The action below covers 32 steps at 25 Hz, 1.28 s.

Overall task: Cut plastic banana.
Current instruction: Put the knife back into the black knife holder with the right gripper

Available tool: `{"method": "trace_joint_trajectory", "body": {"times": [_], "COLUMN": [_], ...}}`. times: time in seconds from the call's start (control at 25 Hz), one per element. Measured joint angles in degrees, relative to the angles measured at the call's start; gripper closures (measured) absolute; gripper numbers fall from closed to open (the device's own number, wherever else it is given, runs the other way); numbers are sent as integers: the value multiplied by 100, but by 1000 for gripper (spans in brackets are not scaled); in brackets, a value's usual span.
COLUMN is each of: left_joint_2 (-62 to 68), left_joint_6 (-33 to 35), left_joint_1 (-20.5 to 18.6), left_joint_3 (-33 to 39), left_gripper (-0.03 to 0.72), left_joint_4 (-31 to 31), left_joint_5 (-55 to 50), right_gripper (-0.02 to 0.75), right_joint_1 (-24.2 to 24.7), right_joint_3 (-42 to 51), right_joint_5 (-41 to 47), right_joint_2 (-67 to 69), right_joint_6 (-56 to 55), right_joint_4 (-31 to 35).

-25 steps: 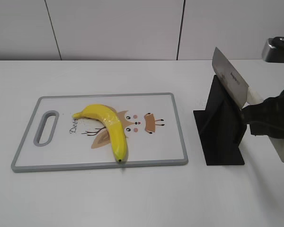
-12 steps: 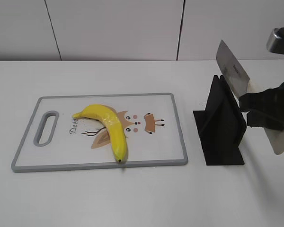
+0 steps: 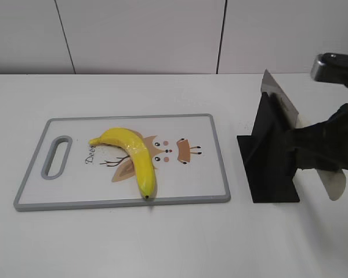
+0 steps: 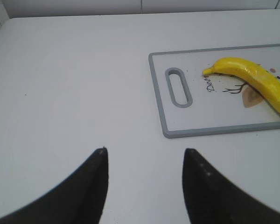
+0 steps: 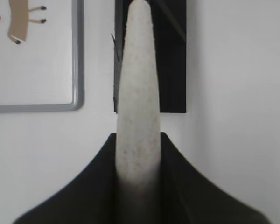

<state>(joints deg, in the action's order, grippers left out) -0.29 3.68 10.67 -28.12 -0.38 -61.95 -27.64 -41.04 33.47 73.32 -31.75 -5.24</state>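
Observation:
The plastic banana (image 3: 134, 157) lies yellow and curved on the grey-rimmed cutting board (image 3: 220, 168), across its middle. It also shows in the left wrist view (image 4: 252, 78). My right gripper (image 3: 314, 152) is shut on the cream handle (image 5: 137, 88) of a knife. The knife's steel blade (image 3: 276, 95) stands over the black knife stand (image 3: 269, 159), right of the board. My left gripper (image 4: 144, 156) is open and empty over bare table, left of the board's handle slot (image 4: 178, 87). It does not show in the exterior view.
The board (image 5: 78, 56) lies a short gap left of the black stand (image 5: 173, 56). White table surrounds both, with a white wall behind. The board's right half carries only the banana's lower end and a printed deer picture (image 3: 180, 150).
My right gripper with the knife first rose, then shifted left and the blade tilted lower against the stand. The banana and board have not moved.

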Motion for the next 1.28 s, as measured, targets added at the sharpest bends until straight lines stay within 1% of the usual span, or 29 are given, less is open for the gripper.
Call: {"method": "trace_joint_trajectory", "body": {"times": [0.16,0.32,0.36,0.4,0.56,0.64,0.68,0.84,0.92,1.04,1.08,1.28], "left_joint_2": [0,0,0,0,0,0,0,0,0,0,0,0], "left_joint_6": [0,0,0,0,0,0,0,0,0,0,0,0], "left_joint_1": [0,0,0,0,0,0,0,0,0,0,0,0], "left_joint_3": [0,0,0,0,0,0,0,0,0,0,0,0], "left_gripper": [211,211,211,211,211,211,211,201,158,70,55,41], "left_joint_4": [0,0,0,0,0,0,0,0,0,0,0,0], "left_joint_5": [0,0,0,0,0,0,0,0,0,0,0,0], "right_gripper": [570,563,535,483,249,189,174,155,155,155,155,153], "right_joint_1": [0,0,0,0,0,0,0,0,0,0,0,0], "right_joint_3": [0,0,0,0,0,-7,-28,-261,-414,-495,-501,-380], "right_joint_5": [0,0,-7,-11,-14,2,38,308,349,379,455,1018], "right_joint_2": [324,339,339,339,339,339,339,172,-39,-489,-657,-1455], "right_joint_6": [37,335,380,409,449,456,456,535,868,1672,1900,2788], "right_joint_4": [0,91,97,97,102,102,102,102,113,196,230,482]}}
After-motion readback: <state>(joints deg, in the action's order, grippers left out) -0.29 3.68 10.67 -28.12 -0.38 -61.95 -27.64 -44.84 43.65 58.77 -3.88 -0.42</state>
